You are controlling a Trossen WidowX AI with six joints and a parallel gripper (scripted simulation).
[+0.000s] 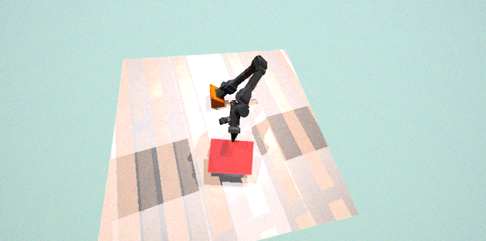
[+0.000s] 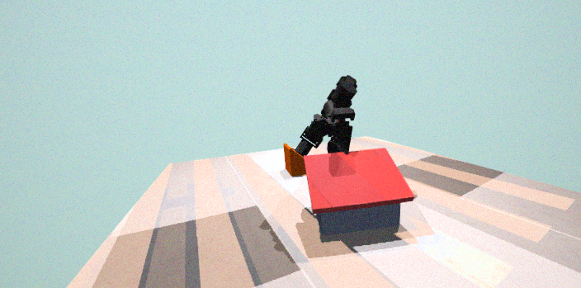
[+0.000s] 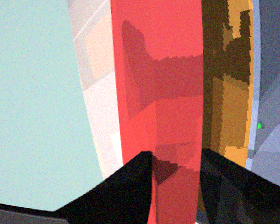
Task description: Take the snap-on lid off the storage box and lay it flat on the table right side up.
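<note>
Pale green surrounds the bench; your fingers clamp the red lid, tilted above the storage box; clearing and laying flat remain.

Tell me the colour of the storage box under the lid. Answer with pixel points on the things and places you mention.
The storage box (image 1: 232, 178) (image 2: 360, 220) is dark blue-grey; the exterior view shows it best.

Red over blue-grey, with orange behind.

Red on the lid, blue-grey on the box, patchwork stripes on the worktop.
</note>
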